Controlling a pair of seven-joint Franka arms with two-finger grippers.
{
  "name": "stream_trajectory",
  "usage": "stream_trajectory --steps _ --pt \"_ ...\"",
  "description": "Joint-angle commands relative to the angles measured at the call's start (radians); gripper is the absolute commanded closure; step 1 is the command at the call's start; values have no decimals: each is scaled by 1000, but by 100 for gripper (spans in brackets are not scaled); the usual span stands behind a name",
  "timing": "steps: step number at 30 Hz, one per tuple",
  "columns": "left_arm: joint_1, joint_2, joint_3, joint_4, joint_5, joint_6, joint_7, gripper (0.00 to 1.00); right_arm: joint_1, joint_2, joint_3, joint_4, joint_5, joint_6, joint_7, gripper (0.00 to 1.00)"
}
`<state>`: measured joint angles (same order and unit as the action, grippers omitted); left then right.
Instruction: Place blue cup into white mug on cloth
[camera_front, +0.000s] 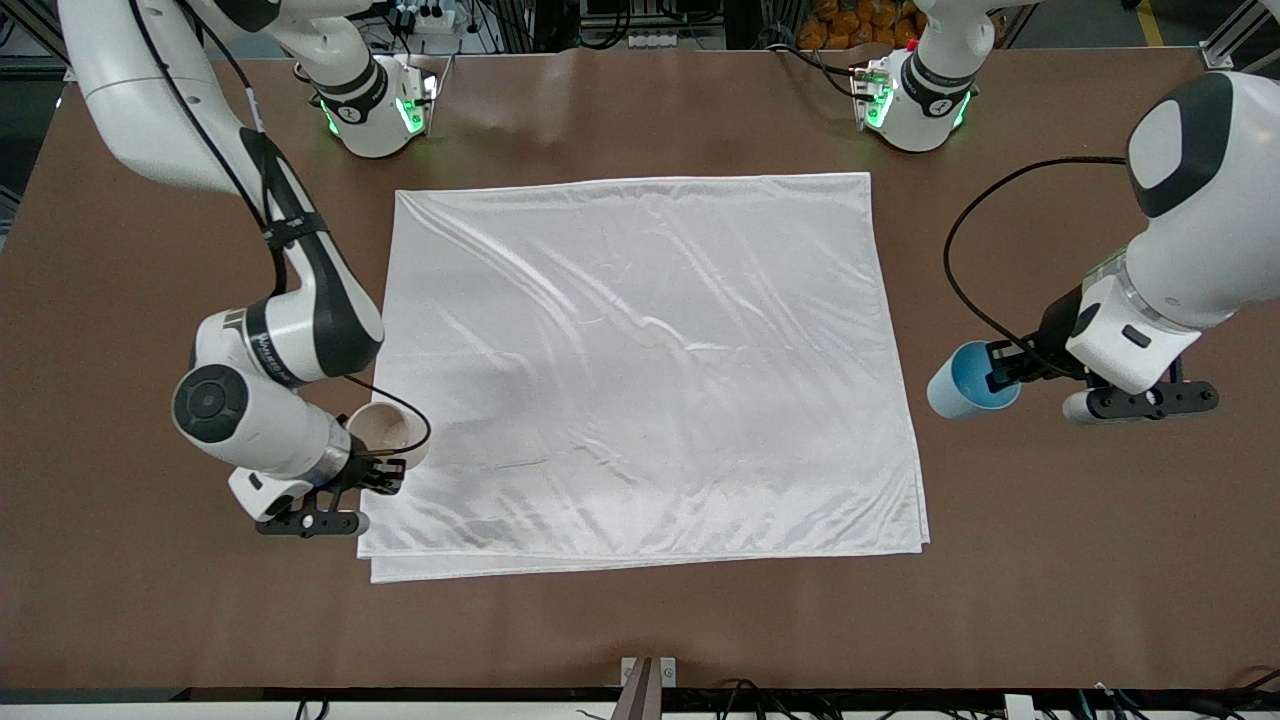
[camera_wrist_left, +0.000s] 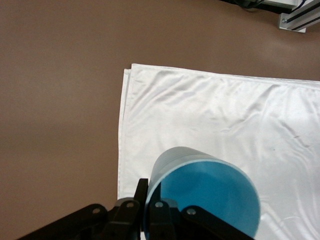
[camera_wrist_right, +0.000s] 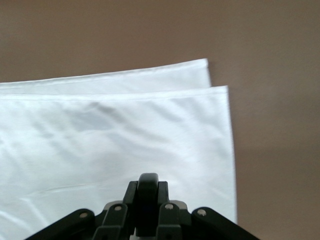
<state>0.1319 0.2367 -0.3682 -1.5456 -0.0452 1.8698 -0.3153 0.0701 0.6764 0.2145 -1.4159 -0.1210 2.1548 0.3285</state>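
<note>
Our left gripper is clamped on the rim of the blue cup, one finger inside the wall and one outside, as the left wrist view shows. We hold the blue cup upright in the air, its bright blue mouth facing up, over the brown table just beside the edge of the cloth at the left arm's end.

Our right gripper is closed on the dark handle of the white mug; in the right wrist view the handle sits pinched between the fingers. We carry the white mug over the corner of the cloth at the right arm's end, near the edge closest to the front camera, with its cream inside facing up.

The cloth lies flat in the middle of the table, softly wrinkled, and its doubled layers show at the edge. The two cups are well apart, with the cloth between them.
</note>
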Motion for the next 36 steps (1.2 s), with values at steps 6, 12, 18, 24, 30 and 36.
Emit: stream_trajectory --steps 6,12,18,24,30,36 --pt "-41 0 -55 25 -24 -27 -145 100 108 -1 -1 9 15 -9 181 99" --pt "-78 -4 -57 25 -24 -63 -172 100 194 0 -3 9 12 -7 260 99" --pt "-130 1 -57 25 -24 -63 -271 100 287 2 -6 9 1 -4 320 99" --pt "-186 33 -55 48 -21 -61 -367 100 336 5 -9 6 -2 19 353 99" --pt "-235 56 -55 53 -18 -60 -432 100 387 26 -12 6 -3 57 389 99" --pt "-265 76 -54 56 -16 -49 -458 100 427 51 -32 3 -20 93 434 99"
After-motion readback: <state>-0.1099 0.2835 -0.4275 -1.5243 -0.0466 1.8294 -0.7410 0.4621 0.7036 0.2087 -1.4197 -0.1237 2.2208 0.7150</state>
